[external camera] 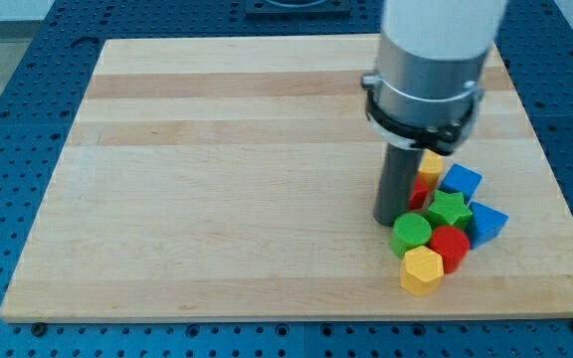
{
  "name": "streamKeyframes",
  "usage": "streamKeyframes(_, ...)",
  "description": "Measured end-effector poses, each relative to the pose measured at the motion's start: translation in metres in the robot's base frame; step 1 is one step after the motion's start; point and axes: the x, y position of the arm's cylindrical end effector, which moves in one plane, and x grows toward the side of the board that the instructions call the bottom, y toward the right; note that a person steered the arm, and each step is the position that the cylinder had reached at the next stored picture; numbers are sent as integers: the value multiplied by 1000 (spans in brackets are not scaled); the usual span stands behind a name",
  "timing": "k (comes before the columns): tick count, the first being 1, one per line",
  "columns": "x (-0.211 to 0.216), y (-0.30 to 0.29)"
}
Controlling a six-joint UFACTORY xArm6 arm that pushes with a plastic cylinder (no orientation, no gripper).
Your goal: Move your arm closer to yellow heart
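1. Pale wooden board [217, 179] lies on blue perforated bench [8, 60].
2. On the board, lower right, one tight cluster: yellow hexagon [422, 269], red cylinder [451, 245], green cylinder [412, 234], green star [450, 210], two blue blocks [460, 182] [486, 222], partly hidden yellow and red blocks.

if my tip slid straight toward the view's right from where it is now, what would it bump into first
Probably the red block, or the green cylinder just below it. Both sit right beside my tip on its right; depth is hard to judge here.
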Motion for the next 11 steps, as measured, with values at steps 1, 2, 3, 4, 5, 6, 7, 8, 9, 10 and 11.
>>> streamKeyframes(1,1,7)
streamKeyframes(2,1,6)
streamKeyframes(3,20,-32)
streamKeyframes(4,21,-32)
streamKeyframes(5,-52,-38)
streamKeyframes(6,-120,-42)
streamKeyframes(7,-117,-22)
streamKeyframes(8,-107,2)
streamKeyframes(9,-105,8)
streamKeyframes(10,-77,42)
streamKeyframes(11,-49,56)
